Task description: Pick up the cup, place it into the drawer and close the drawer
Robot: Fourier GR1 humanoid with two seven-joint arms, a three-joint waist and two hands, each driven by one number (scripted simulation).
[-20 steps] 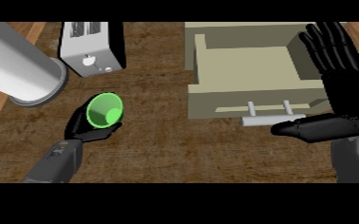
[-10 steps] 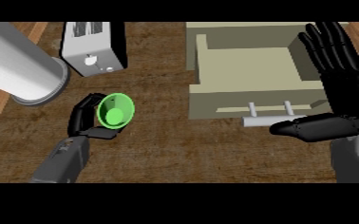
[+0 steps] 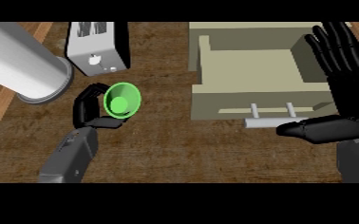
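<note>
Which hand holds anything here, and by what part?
The left hand holds the green cup, fingers curled round its side. The right hand holds nothing.

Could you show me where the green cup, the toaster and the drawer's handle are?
green cup (image 3: 120, 102), head view, its inner bottom.
toaster (image 3: 95, 60), head view, its front face.
drawer's handle (image 3: 270, 122), head view, middle of the grey bar.

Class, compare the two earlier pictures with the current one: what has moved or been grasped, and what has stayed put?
The left hand has moved up the counter with the green cup already in its grasp; the cup has shifted slightly right and up in the view. The right hand stayed open by the open drawer. The toaster and the metal cylinder did not move.
</note>
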